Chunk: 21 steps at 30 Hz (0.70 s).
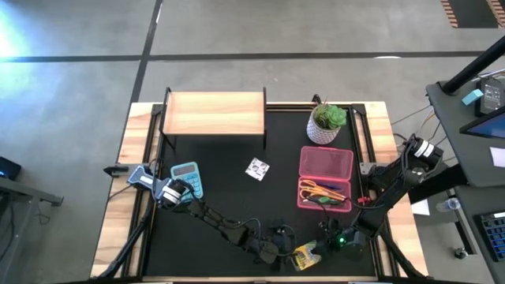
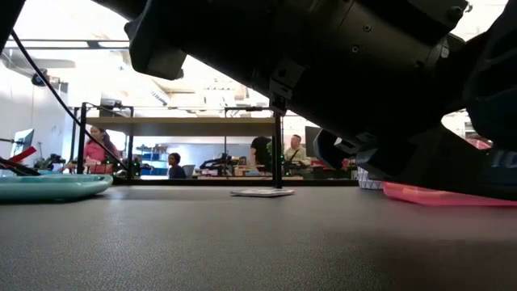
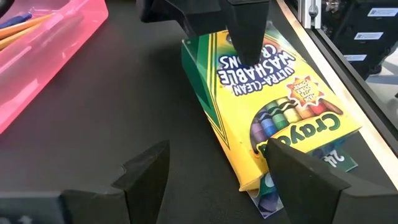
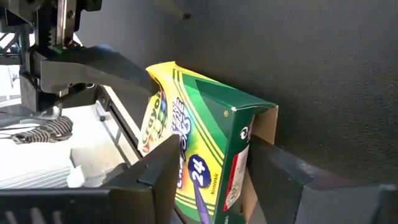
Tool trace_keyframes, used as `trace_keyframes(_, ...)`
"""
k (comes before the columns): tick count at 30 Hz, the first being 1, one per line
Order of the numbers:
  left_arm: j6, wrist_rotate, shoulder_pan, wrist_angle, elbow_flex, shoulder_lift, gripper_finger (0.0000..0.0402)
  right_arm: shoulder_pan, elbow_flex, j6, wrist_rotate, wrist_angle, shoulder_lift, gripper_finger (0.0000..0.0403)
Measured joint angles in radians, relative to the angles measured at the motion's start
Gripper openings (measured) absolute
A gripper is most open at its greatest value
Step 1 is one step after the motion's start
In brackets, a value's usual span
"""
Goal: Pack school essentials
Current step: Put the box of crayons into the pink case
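Plant (image 1: 327,122) behind pink tray (image 1: 325,162), calc. (image 1: 187,178) left.

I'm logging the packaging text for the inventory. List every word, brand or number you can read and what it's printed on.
"Crayola": on the crayon box, yellow face, left wrist view.
"ULTRA-CLEAN WASHABLE": same face; the "CRAYONS" line above it is partly hidden by the right gripper.
"24": on the box's yellow face, right wrist view.
Calculator keys, white patterned card: too small to read.

Grey floor (image 1: 237,31) with dark seams; bright room, shelving (image 2: 194,121), seated people (image 2: 174,166) behind.
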State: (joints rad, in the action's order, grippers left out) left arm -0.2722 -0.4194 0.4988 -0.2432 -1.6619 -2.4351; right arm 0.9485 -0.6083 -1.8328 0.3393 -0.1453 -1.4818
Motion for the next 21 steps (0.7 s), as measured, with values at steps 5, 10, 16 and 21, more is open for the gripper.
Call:
trace_keyframes(5,-0.002,0.0,0.0,0.001,0.0,0.0,0.0251,0.0,0.0,-0.007,-0.007,-0.001,0.001,0.0135)
trace_keyframes(10,-0.002,0.0,0.0,-0.001,0.002,0.013,0.0251,0.0,0.0,-0.007,-0.006,-0.009,0.001,0.0106)
trace_keyframes(16,0.083,0.0,-0.002,0.029,0.006,0.068,0.0251,-0.001,-0.002,-0.001,-0.002,-0.02,0.003,0.0096)
trace_keyframes(21,0.157,-0.008,-0.002,0.075,0.005,0.14,0.0251,0.0,-0.002,0.021,-0.007,-0.02,0.023,0.0095)
